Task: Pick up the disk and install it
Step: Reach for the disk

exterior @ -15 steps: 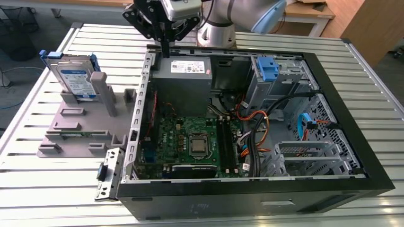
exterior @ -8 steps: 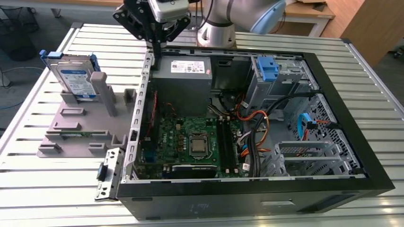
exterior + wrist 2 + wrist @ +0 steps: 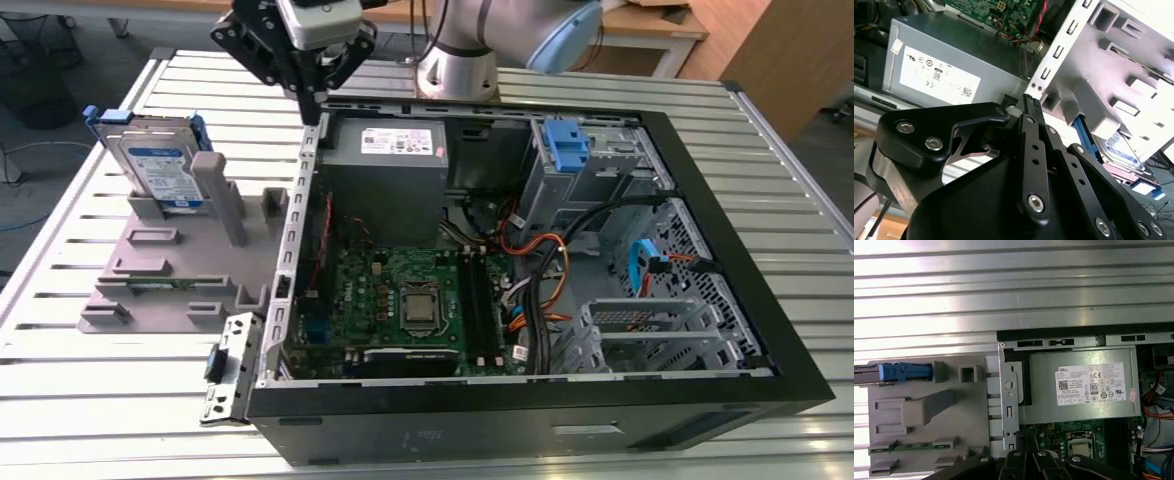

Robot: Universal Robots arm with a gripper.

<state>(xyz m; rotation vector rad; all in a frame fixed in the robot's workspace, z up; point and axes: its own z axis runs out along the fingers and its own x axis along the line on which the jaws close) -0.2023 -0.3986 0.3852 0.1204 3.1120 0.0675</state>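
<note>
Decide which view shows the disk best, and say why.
The exterior view: the disk stands upright in a grey holder, label facing the camera. The first wrist view shows its blue-railed edge; the second wrist view, a part behind the holder.

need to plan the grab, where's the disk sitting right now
The disk stands on edge in the grey fixture on the exterior view's left, outside the open computer case, with the gripper above the case edge beside it.
</note>
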